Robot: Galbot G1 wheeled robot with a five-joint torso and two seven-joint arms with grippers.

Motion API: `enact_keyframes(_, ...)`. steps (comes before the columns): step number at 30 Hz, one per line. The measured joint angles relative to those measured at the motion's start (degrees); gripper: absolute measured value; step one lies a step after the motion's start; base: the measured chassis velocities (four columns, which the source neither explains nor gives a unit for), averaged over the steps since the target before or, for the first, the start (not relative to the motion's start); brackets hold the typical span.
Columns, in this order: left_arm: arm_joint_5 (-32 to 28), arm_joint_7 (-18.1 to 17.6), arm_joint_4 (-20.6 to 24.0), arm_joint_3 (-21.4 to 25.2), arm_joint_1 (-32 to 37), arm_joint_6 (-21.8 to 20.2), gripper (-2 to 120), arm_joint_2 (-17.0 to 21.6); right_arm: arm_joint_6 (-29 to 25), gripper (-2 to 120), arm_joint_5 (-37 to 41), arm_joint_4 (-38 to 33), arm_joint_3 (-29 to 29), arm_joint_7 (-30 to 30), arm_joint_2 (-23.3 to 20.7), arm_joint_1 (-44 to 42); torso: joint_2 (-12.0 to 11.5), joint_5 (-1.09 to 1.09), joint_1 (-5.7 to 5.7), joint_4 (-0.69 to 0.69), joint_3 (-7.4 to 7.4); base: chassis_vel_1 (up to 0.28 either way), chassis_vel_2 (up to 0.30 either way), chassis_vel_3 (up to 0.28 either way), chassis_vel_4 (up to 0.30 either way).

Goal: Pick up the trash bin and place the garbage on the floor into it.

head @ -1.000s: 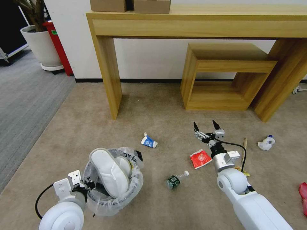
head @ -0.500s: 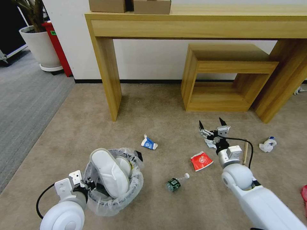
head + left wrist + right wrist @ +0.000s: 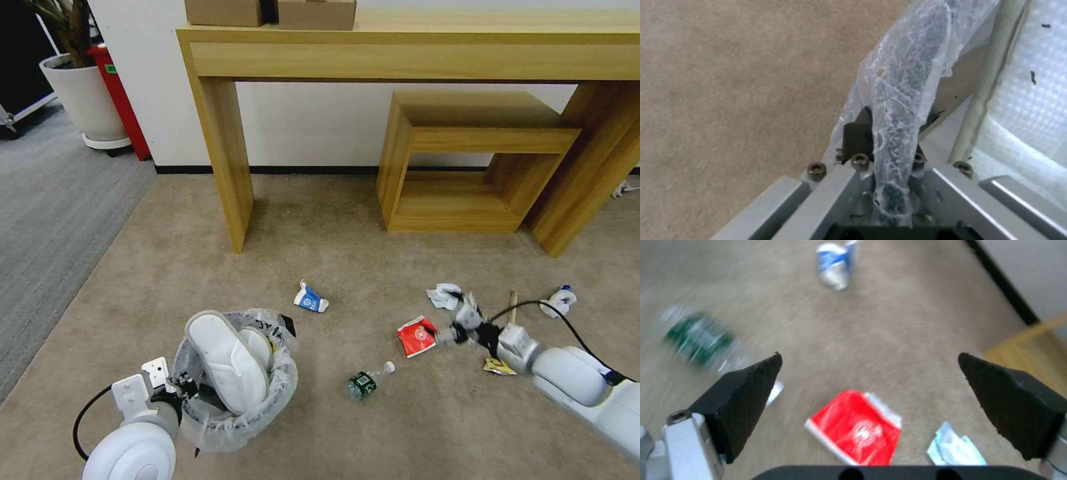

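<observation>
The trash bin (image 3: 235, 413), dark with a whitish plastic liner, stands at the lower left with a white slipper (image 3: 225, 363) sticking out of it. My left gripper (image 3: 179, 388) is shut on the bin's lined rim (image 3: 896, 133). Garbage lies on the carpet: a flattened red paper cup (image 3: 416, 335), a blue-white carton (image 3: 310, 298), a small clear bottle (image 3: 365, 381), white tissue wads (image 3: 443, 295) (image 3: 559, 301), a wooden stick (image 3: 512, 304) and a yellow wrapper (image 3: 499, 365). My right gripper (image 3: 455, 320) hangs open low over the floor just right of the red cup (image 3: 856, 430), holding nothing.
A tall wooden console table (image 3: 227, 153) stands against the wall, with a low open wooden shelf unit (image 3: 460, 160) under it. A potted plant (image 3: 83, 93) and a red object (image 3: 120, 93) are at the far left, beside grey carpet (image 3: 47, 200).
My right arm swung down and back, so its open gripper now points left, low beside the red cup. That uncovered a tissue wad. The left gripper and bin stayed put.
</observation>
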State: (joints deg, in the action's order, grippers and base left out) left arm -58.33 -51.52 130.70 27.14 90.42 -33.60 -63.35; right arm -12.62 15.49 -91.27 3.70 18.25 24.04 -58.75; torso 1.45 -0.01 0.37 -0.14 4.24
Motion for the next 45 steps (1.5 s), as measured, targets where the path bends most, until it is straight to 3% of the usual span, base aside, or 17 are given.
enact_keyframes(3,-0.3,0.1,-0.3,-0.5,-0.5,0.1,0,0.1,-4.4,100,-6.5,3.6,0.9,5.9,1.7,1.3,0.0,0.07,0.0,0.0,0.0,0.0,0.0,0.0,0.0)
enact_keyframes(7,-1.0,0.1,-0.1,-0.1,-0.8,0.1,0,0.1,-6.8,100,-11.3,4.7,1.9,7.7,3.6,3.1,0.0,0.01,0.0,0.01,0.01,0.0,0.0,0.0,0.0)
enact_keyframes(14,-1.5,0.1,0.7,1.1,-0.1,0.2,0,0.3,-9.9,100,-13.2,8.4,4.9,12.5,7.5,6.6,0.0,0.02,0.0,0.0,0.01,0.0,0.0,0.0,0.0)
enact_keyframes(18,-1.4,0.0,0.8,1.4,0.3,0.2,0,0.3,-10.1,100,-13.4,9.8,7.2,13.1,8.9,8.8,0.0,0.02,0.0,0.01,0.0,0.0,0.0,0.0,0.0)
enact_keyframes(26,-0.8,-0.1,0.4,2.1,1.2,0.2,0,-0.6,-9.9,100,-13.2,16.6,19.4,11.6,17.5,21.7,0.0,0.02,0.0,0.03,0.01,0.0,0.0,0.0,0.0)
enact_keyframes(34,0.6,-0.2,-0.2,2.2,2.0,0.1,0,-1.5,-10.8,100,-12.6,23.1,26.6,12.3,21.9,27.2,0.0,0.0,0.0,0.02,0.01,0.0,0.0,0.0,0.0)
enact_keyframes(45,1.2,-0.2,-0.5,1.7,1.8,0.1,0,-2.3,-13.6,100,-12.4,28.9,26.6,13.4,24.1,27.0,0.0,0.02,0.0,0.01,0.01,0.0,0.0,0.0,0.0)
